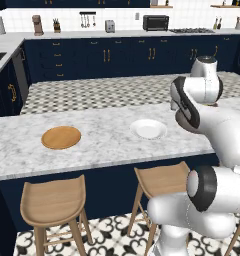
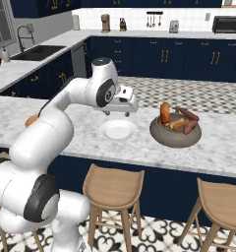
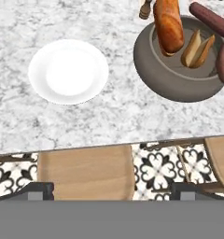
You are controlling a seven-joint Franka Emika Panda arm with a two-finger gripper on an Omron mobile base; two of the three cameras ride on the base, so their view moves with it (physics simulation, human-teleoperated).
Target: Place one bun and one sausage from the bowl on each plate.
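Observation:
The dark speckled bowl [image 2: 174,140] [image 3: 166,83] stands on the marble counter, right of the glossy white plate [image 2: 118,130] [image 3: 68,71] [image 1: 148,129]. It holds an upright orange-brown bun [image 3: 169,23] [image 2: 164,112], a split tan bun [image 3: 198,46] and two dark red sausages [image 3: 209,18] [image 2: 190,114]. The tan wooden plate [image 1: 61,137] lies farther left, bare. My gripper [image 2: 116,112] [image 3: 113,191] hangs open above the counter's front edge near the white plate, holding nothing. Both plates are bare.
Wooden stools [image 3: 86,170] [image 2: 113,187] stand under the counter's front edge. A patterned tile floor [image 1: 107,92] separates this counter from the navy cabinets [image 1: 117,55] at the back. A sink [image 2: 36,51] is at the far left.

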